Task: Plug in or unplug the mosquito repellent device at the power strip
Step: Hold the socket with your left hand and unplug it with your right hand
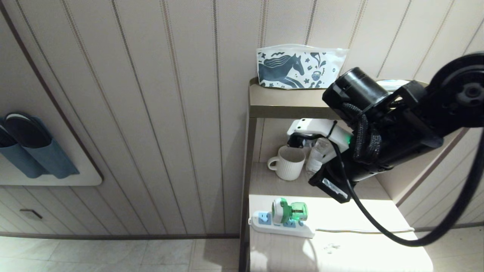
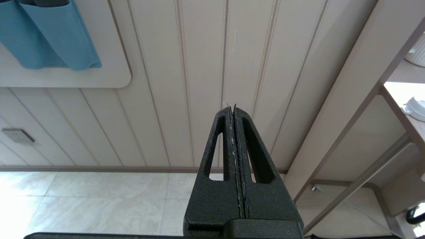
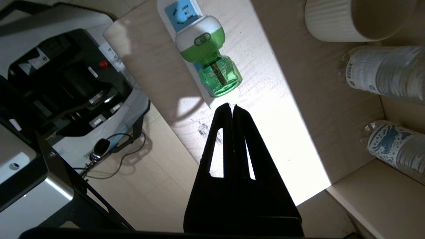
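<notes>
Still plugged: green-white repellent device

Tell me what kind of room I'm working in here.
Probably a home or guest room: panelled wall, a shelf unit holding a mug and water bottles, slippers in a wall pocket.

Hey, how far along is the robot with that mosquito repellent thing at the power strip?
Done: the mosquito repellent device sits plugged into the power strip. In hand: nothing; the right gripper is shut and empty, close to the device's green bottle, and the left gripper hangs shut off to the side. Left, if unplugging: open, grasp and pull.
</notes>
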{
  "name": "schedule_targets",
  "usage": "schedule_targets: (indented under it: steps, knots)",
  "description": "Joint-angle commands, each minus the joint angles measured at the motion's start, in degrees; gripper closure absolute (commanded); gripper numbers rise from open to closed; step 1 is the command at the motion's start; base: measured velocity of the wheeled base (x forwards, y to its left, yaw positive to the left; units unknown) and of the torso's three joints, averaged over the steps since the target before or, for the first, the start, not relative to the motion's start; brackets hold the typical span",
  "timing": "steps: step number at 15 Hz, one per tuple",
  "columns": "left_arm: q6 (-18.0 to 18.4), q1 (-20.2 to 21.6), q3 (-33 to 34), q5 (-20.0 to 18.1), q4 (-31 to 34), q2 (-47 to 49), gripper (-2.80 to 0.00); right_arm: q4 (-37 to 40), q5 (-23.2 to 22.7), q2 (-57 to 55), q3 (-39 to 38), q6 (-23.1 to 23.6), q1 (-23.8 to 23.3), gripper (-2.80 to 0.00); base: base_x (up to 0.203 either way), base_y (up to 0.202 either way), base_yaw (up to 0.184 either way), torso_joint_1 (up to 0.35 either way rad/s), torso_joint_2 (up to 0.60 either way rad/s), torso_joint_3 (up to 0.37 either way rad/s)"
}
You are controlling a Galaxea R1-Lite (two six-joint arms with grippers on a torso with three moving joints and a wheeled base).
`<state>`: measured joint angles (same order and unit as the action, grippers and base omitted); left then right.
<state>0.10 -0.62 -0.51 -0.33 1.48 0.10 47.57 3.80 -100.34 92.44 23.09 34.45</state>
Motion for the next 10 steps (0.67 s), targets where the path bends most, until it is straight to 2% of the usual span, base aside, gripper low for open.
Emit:
schedule_targets:
  steps: [1, 6, 7, 10]
  knots:
    - [0.0, 0.0, 0.0, 0.0, 0.0, 0.1, 0.00, 0.3, 0.0, -2.3, -1.0, 0.7, -0.5, 0.00, 0.000, 0.000, 0.000, 0.000, 0.00, 0.000]
    - [0.0, 0.0, 0.1, 0.0, 0.0, 0.1, 0.00, 4.1, 0.3, 0.3, -5.3, 3.2, 0.7, 0.00, 0.000, 0.000, 0.000, 0.000, 0.00, 0.000]
    - [0.0, 0.0, 0.1, 0.0, 0.0, 0.1, 0.00, 4.2, 0.3, 0.4, -6.4, 4.2, 1.0, -2.80, 0.000, 0.000, 0.000, 0.000, 0.00, 0.000]
    - [0.0, 0.0, 0.0, 0.0, 0.0, 0.0, 0.00, 3.3, 0.3, -0.6, -5.4, 4.5, 1.8, -2.80, 0.000, 0.000, 0.000, 0.000, 0.00, 0.000]
